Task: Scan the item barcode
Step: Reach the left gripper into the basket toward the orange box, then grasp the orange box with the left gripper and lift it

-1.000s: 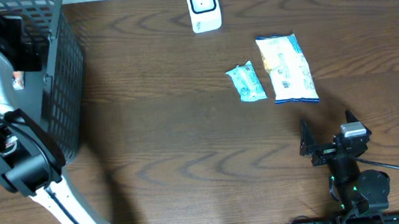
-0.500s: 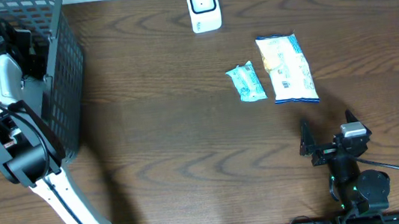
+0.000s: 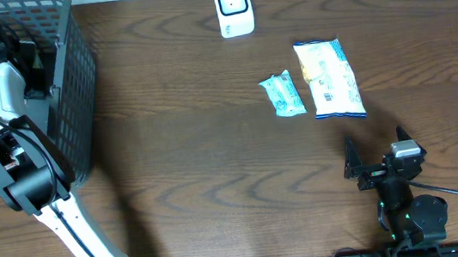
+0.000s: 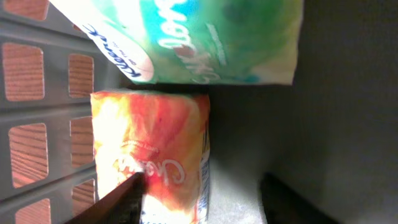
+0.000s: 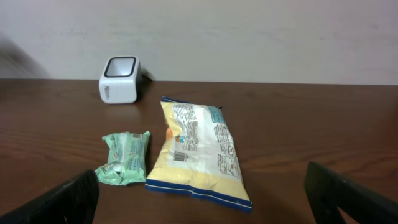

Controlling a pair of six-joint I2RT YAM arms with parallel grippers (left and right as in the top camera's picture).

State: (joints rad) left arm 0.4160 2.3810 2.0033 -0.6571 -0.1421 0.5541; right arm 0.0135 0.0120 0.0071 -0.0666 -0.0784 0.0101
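Right jaws spread wide, holding nothing, low over desk (image 3: 200, 175) near front edge. Beyond: green packet (image 3: 282, 95) just beside yellow bag (image 3: 328, 78), open wood to their left. Scanner (image 3: 232, 7) at far edge. Left jaws apart inside basket (image 3: 78, 94), gripping nothing, one finger (image 4: 118, 202) across orange packet (image 4: 149, 155) hard against mesh wall. Kleenex pack (image 4: 205, 37) just beyond.

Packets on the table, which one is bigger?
The yellow bag with the blue edge is bigger; the small green packet beside it is much shorter.

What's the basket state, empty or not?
Not empty: the left wrist view shows an orange packet and a green tissue pack inside the basket.
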